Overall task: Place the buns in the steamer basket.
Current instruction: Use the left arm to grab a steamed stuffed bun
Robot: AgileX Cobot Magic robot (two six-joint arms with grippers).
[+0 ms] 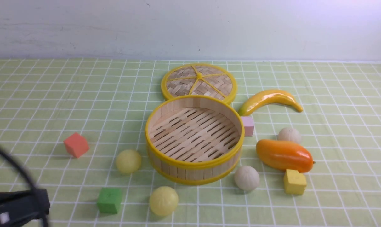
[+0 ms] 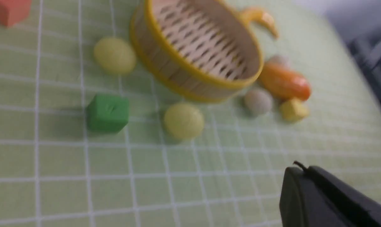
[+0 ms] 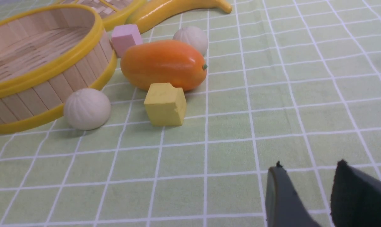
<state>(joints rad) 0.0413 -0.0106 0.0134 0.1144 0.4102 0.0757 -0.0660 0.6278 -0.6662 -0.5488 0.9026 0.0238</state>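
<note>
The steamer basket (image 1: 193,165) stands empty in the middle of the cloth. Two smooth pale yellow buns (image 1: 128,161) (image 1: 163,200) lie at its front left. Of the two ridged off-white buns, one (image 1: 247,178) lies at its front right and the other (image 1: 289,135) sits behind the mango. In the left wrist view my left gripper (image 2: 304,171) is shut with nothing in it, over bare cloth well short of the nearer yellow bun (image 2: 184,120). My right gripper (image 3: 310,168) is open and empty, away from the white bun (image 3: 87,108) beside the basket (image 3: 52,85).
A woven lid (image 1: 199,82) lies behind the basket, with a banana (image 1: 270,99) to the right. An orange mango (image 1: 284,155) and a yellow cube (image 1: 294,182) are at the right. A pink cube (image 1: 248,125) touches the basket. Red (image 1: 76,144) and green (image 1: 109,200) cubes sit at the left.
</note>
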